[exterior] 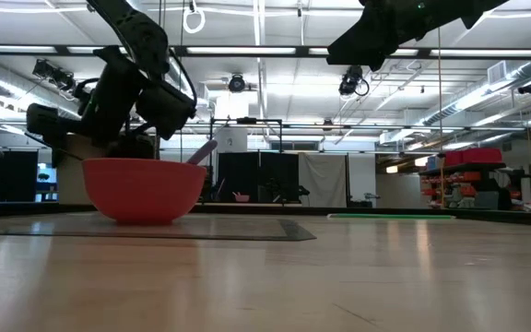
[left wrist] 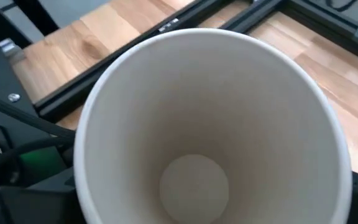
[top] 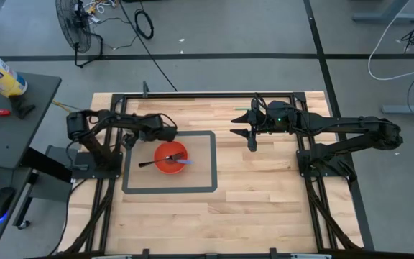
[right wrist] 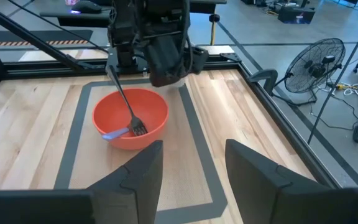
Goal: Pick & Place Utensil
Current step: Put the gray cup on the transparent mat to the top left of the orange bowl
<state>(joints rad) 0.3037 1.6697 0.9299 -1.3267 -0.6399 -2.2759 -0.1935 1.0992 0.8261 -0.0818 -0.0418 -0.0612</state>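
I'm seeing my left gripper point(top: 165, 134) clenching a white paper cup point(left wrist: 210, 124) beside the round orange bowl point(top: 171, 157). A dark metal fork point(right wrist: 124, 99) is leaning inside it — my right gripper point(right wrist: 191, 165) is hanging released.

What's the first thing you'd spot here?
The bright red bowl inside the grey taped rectangle, with a dark fork leaning in it. Next, the white paper cup filling the left wrist view. The right gripper hovers open farther off.
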